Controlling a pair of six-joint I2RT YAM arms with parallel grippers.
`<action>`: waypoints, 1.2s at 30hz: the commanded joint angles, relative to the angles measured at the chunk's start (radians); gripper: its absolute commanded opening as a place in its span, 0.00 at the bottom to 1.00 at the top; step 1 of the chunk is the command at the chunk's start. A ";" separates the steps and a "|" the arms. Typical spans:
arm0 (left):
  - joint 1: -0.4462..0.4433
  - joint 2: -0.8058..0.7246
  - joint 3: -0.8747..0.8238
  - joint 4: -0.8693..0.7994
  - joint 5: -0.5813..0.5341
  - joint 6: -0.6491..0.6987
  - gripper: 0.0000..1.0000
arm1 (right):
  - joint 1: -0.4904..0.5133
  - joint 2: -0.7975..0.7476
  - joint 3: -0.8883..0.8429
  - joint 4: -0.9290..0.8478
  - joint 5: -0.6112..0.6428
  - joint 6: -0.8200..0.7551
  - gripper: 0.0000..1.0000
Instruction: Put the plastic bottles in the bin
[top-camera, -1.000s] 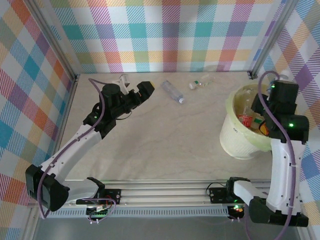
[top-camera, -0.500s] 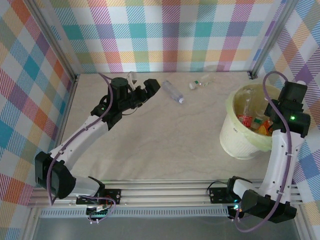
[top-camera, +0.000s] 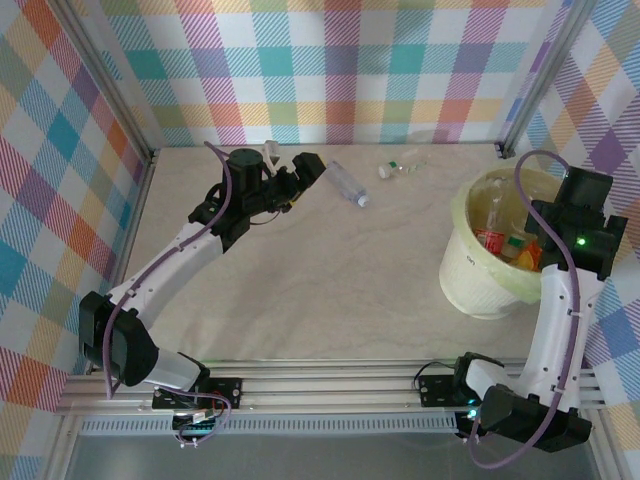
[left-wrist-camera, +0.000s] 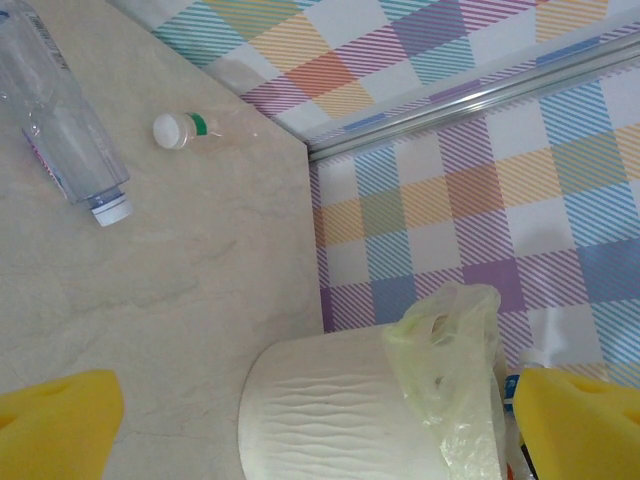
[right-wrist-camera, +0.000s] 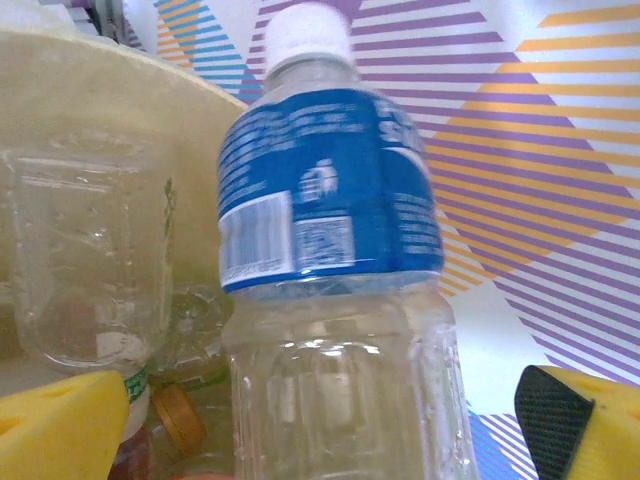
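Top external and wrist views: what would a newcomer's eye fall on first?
The large round pale yellow-green plastic bin at the right of the table, holding several bottles. In the right wrist view, a clear plastic bottle with blue label and white cap looms inside the open right gripper. Another clear bottle lies by the far wall.

2 bottles (top-camera: 347, 184) lie on the table (top-camera: 330, 270) left of the bin (top-camera: 472, 278).

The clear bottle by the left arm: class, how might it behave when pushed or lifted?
The clear bottle lies on its side on the smooth table, so a nudge would probably roll it. It looks empty, so likely light. Thin walls may dent.
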 joint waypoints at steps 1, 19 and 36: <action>-0.008 -0.009 -0.005 0.004 -0.004 0.004 1.00 | -0.007 -0.013 0.050 -0.019 -0.168 0.054 1.00; -0.008 0.014 0.010 -0.043 0.000 0.031 1.00 | -0.007 0.162 0.141 -0.307 -0.220 0.262 1.00; -0.008 -0.032 -0.056 -0.034 -0.059 0.025 1.00 | -0.005 0.035 0.232 -0.212 -0.710 0.339 1.00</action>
